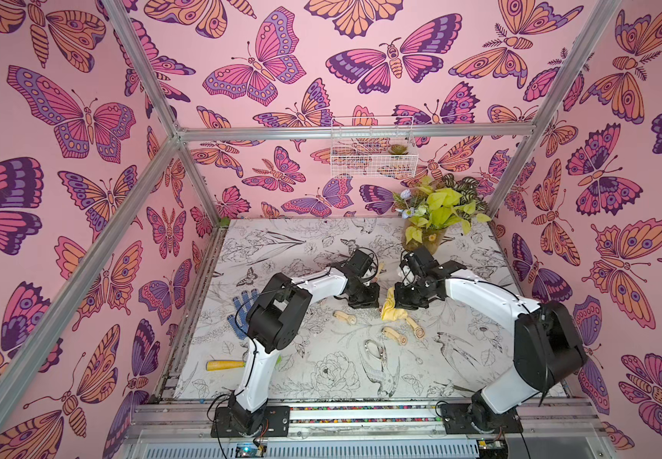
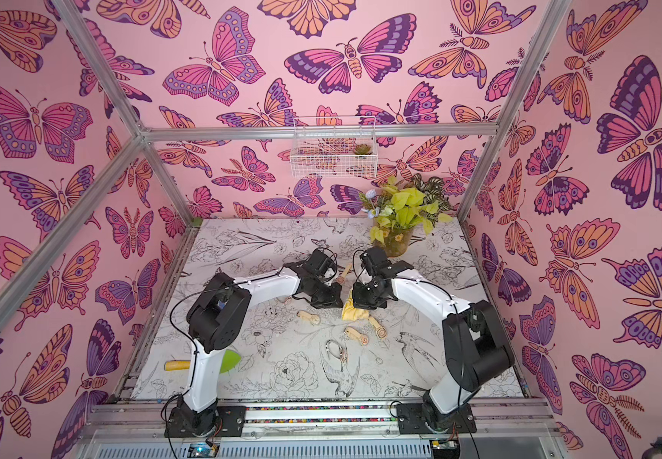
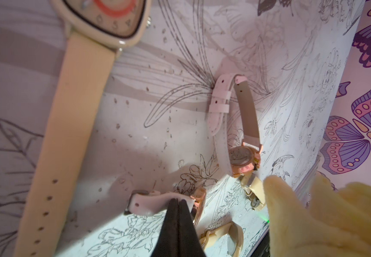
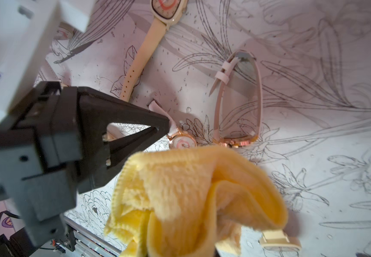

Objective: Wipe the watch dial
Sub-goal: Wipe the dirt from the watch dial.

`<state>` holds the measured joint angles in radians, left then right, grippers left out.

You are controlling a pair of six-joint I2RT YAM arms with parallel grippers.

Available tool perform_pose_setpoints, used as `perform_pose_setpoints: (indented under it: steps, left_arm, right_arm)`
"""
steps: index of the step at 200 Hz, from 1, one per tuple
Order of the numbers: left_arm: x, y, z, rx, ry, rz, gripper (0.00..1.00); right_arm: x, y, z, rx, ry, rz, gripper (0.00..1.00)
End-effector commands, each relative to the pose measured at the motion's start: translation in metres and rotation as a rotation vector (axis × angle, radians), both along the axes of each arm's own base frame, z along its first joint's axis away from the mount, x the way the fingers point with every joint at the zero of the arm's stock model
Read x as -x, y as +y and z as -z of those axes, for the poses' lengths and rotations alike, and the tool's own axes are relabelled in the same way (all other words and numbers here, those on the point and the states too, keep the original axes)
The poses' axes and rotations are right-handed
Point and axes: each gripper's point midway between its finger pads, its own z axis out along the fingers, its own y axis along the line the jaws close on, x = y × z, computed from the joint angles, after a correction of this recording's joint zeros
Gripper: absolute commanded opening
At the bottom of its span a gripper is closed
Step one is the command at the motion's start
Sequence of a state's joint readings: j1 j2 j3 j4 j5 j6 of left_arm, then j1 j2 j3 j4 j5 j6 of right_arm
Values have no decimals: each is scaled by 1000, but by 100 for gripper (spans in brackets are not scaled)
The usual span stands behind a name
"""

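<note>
A small rose-gold watch with a pale pink strap [image 3: 149, 204] lies on the printed table, its round dial [image 4: 183, 142] facing up. My left gripper [image 3: 178, 203] is shut on that strap close to the case; its black fingertips [image 4: 165, 123] also show in the right wrist view. My right gripper [image 1: 401, 300] is shut on a bunched yellow cloth [image 4: 202, 189], which hides its jaws. The cloth's edge hangs right beside the dial; whether it touches the dial I cannot tell. In both top views the cloth [image 2: 351, 310] sits between the two wrists.
A cream watch [image 4: 169, 11] and a buckled pink watch [image 4: 238, 100] lie beyond the held one. More watches [image 1: 345, 316] [image 1: 395, 335], a blue glove [image 1: 244, 314] and a yellow-handled tool [image 1: 224, 365] lie nearer the front. A potted plant [image 1: 436, 214] stands back right.
</note>
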<state>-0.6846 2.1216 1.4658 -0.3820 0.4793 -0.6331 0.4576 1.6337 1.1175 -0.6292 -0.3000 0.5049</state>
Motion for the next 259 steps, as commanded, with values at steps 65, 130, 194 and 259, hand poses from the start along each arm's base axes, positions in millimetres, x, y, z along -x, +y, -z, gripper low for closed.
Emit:
perform_pose_setpoints:
  steps: [65, 130, 194, 259]
  left_arm:
    - [13, 19, 31, -74, 70, -14, 0]
    - [14, 19, 30, -74, 72, -15, 0]
    - [14, 20, 32, -76, 75, -14, 0]
    - [16, 21, 37, -83, 83, -14, 0]
  right_arm:
    - [-10, 41, 30, -48, 59, -37, 0]
    - [-10, 31, 64, 62, 105, -43, 0]
    - [13, -9, 91, 180, 166, -2, 0]
    - [26, -57, 95, 229, 197, 81, 0]
